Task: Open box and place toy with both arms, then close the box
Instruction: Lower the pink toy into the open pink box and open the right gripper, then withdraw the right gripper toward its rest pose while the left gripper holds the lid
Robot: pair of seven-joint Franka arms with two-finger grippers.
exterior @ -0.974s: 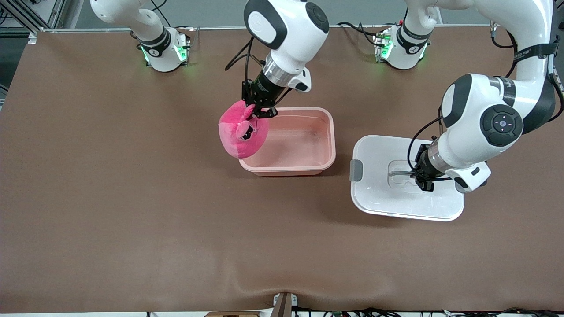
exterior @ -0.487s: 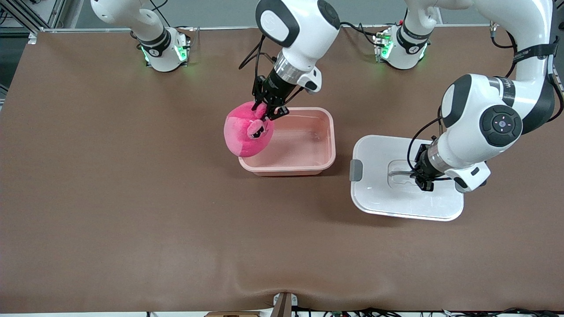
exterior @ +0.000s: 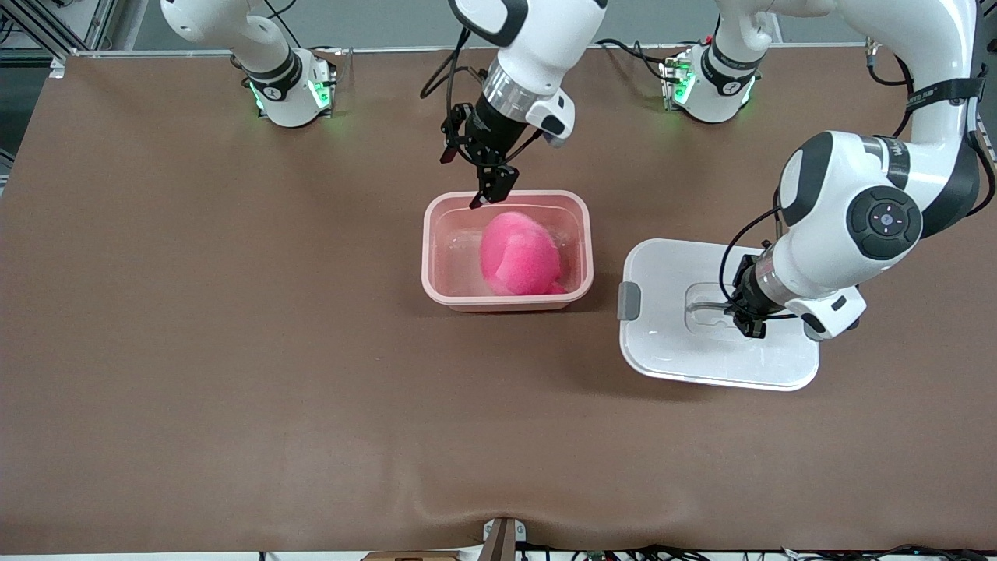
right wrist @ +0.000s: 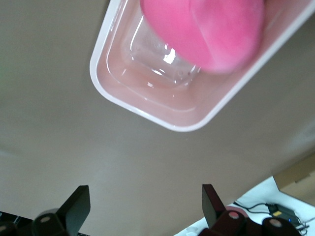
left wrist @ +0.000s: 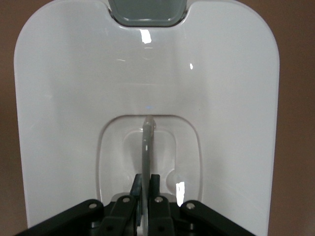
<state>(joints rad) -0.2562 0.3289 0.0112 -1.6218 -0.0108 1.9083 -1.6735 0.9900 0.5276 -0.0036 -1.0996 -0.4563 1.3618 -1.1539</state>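
The pink toy [exterior: 520, 254] lies inside the open translucent pink box base [exterior: 431, 257] at the table's middle; it also shows in the right wrist view [right wrist: 206, 29] in the box base [right wrist: 147, 105]. My right gripper [exterior: 473, 178] is open and empty, up over the base's rim toward the robots' bases; in the right wrist view it [right wrist: 146, 209] has its fingers wide apart. The white lid [exterior: 662, 343] is held up above the table toward the left arm's end. My left gripper [exterior: 740, 318] is shut on the lid's upright central handle [left wrist: 147, 147], seen in the left wrist view [left wrist: 146, 181].
A grey clip [exterior: 629, 301] sits on the lid's edge that faces the box base; it shows in the left wrist view [left wrist: 146, 11] too. The brown table [exterior: 234, 351] spreads wide around the box and lid.
My right gripper has opened and let go of the toy, which dropped into the box base. The gripper has risen and pulled back toward the robots' bases. The left arm has not moved.
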